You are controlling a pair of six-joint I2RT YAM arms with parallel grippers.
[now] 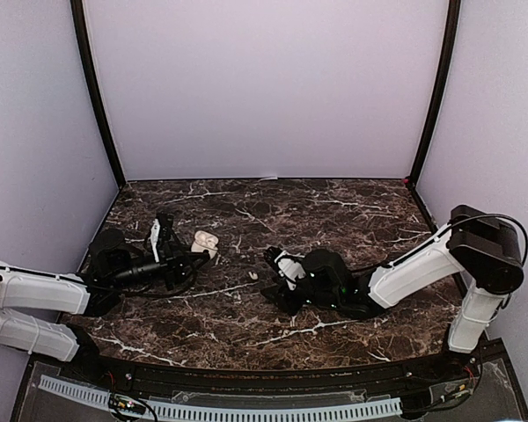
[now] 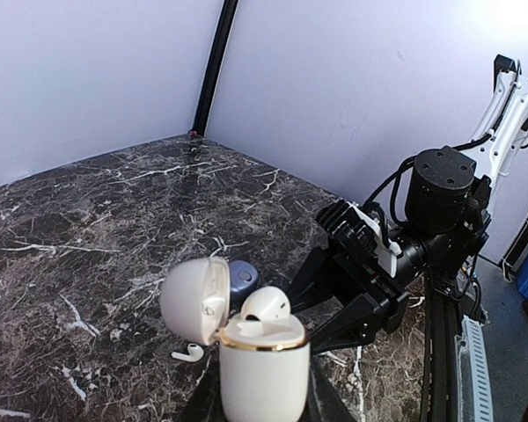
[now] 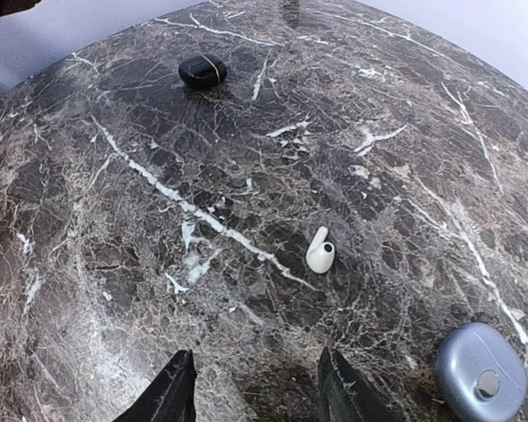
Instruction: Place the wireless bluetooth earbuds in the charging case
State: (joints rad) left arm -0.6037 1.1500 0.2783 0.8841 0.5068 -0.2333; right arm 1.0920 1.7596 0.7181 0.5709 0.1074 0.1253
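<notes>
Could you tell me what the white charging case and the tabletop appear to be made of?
The charging case looks like glossy moulded plastic: smooth, soft highlights, with a metallic-looking gold rim. The tabletop looks like dark marble with white veins, though it may be printed laminate.

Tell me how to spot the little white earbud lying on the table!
Find the dark marble table, then look near its middle. Just ahead of the open right gripper lies a tiny white earbud with a short stem. It is far smaller than the blue-grey case and the black case nearby.
</notes>
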